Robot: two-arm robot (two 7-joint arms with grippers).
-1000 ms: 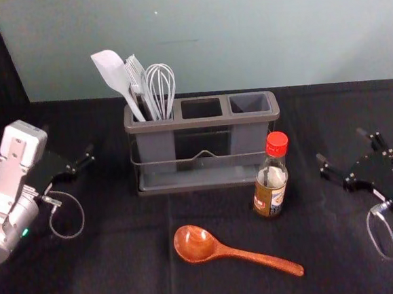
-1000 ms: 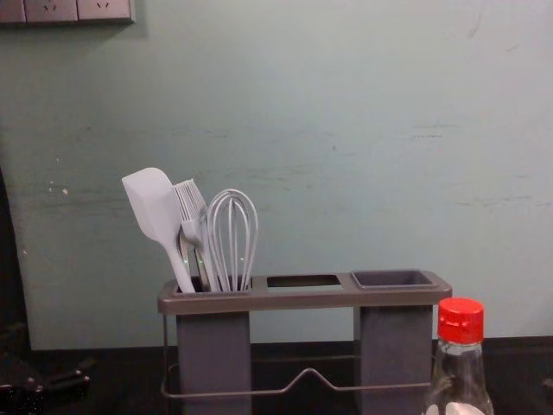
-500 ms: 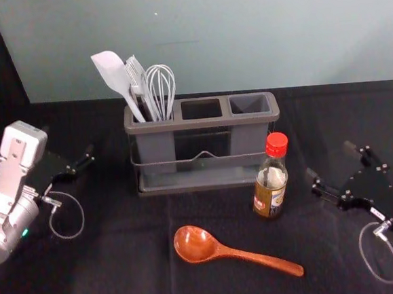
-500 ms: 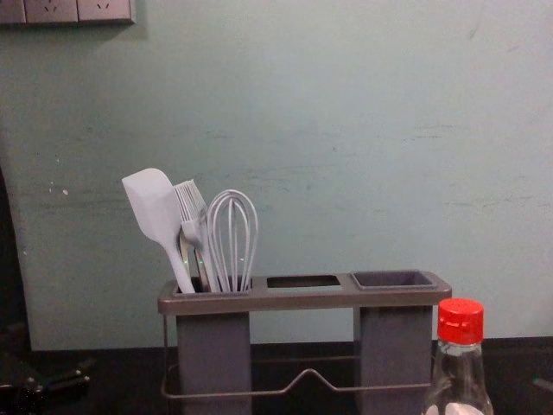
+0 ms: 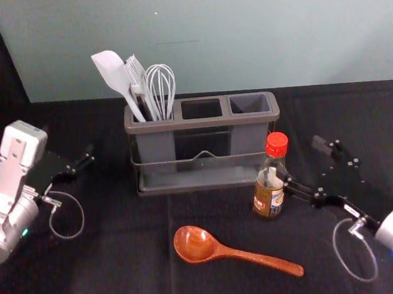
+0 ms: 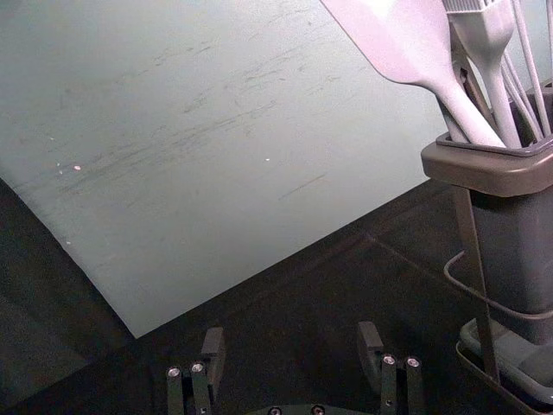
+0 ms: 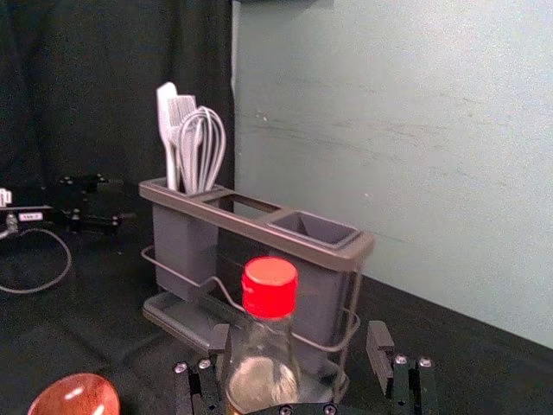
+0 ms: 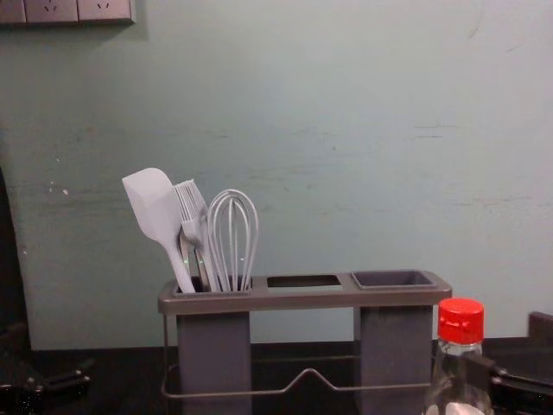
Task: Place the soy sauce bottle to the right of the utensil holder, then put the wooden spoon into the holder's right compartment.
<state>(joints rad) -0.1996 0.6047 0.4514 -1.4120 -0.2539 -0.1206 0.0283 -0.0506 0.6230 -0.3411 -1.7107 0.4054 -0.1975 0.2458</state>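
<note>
Wide open and empty beside the soy sauce bottle [image 5: 268,196], my right gripper [image 5: 301,159] needed centring before closing, my left gripper [image 6: 291,339] idle toward the worktop [image 5: 118,276]'s left edge.

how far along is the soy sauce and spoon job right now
Nothing looks finished yet. The red-capped glass soy sauce bottle stands before the right end of the grey utensil holder; the open black right gripper is close by, holding nothing. Remaining: set the bottle right of the holder, then put the brown wooden spoon, lying on the black table, into the empty right compartment.
</note>
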